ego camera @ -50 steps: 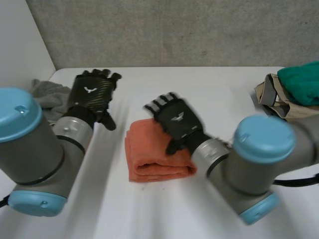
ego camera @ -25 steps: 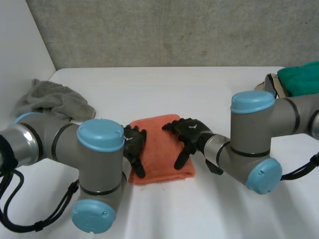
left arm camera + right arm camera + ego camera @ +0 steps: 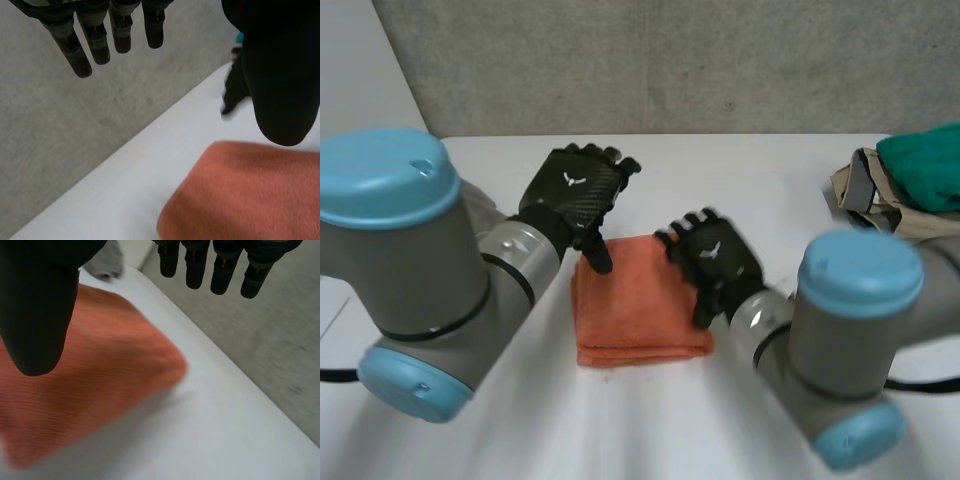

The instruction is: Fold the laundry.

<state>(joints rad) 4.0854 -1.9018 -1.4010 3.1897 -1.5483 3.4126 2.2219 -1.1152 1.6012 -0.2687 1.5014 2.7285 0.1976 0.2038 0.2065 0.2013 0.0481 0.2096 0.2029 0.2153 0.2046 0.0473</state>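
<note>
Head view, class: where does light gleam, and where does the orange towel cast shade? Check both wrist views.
Head view: even light; pale sheen on the left arm's light-blue cap; dark shade under the orange towel at its near edge. Right wrist view: faint grey shade on the table beside the towel's corner. Left wrist view: no glare on towel or wall.

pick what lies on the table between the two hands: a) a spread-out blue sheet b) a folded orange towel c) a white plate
b: a folded orange towel lies on the white table, with the open left hand by its far left corner and the open right hand at its right edge.
</note>
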